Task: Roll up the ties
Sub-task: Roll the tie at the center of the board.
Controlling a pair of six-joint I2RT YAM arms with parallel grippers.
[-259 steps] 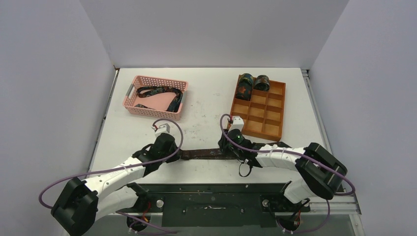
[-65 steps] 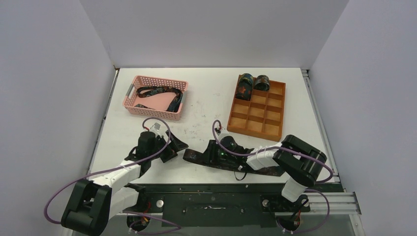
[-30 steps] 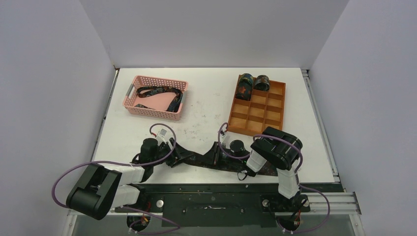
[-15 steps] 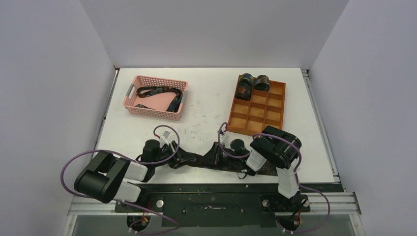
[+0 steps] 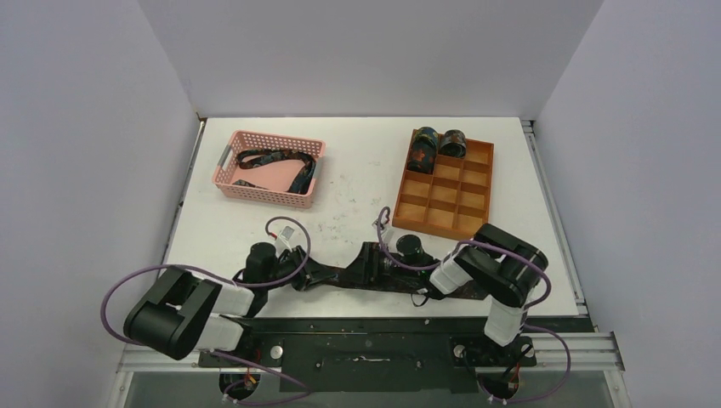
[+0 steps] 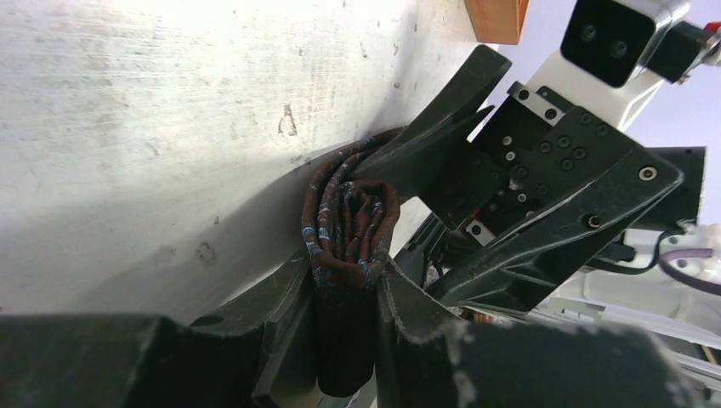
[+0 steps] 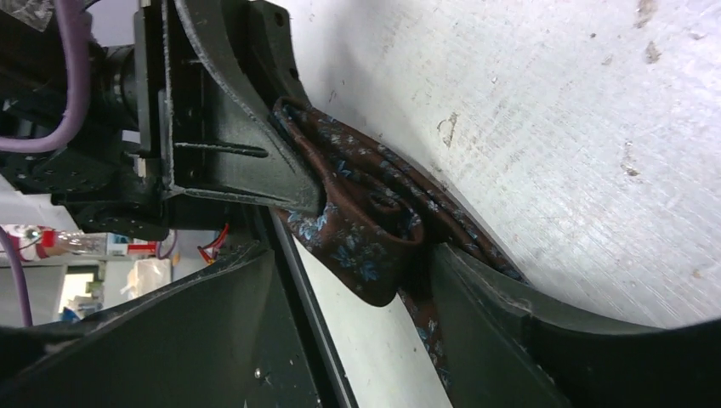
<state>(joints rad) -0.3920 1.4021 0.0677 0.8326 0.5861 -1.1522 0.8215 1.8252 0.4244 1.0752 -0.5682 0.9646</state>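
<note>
Presently the tie (image 5: 340,275) being worked lies on the table (image 5: 357,170) across the lower middle of the overhead frame, close to the near edge. Its long axis runs left to right, and the unrolled length passes rightward beneath the right arm.

The rolled end (image 6: 349,225) sits at the left of that line, with both arms meeting over it from opposite sides.

The left gripper (image 6: 344,280) reaches in from the left. Its fingers press against either side of the roll, so it holds the tie.

The right gripper (image 7: 357,289) faces it from the right. Its jaws stand well apart around the same roll, and bare table shows between the fabric and one finger, so it grips nothing.

Judgement: control rests with the left arm. Any further winding must travel rightward along the flat length, the side on which the right gripper stands.
</note>
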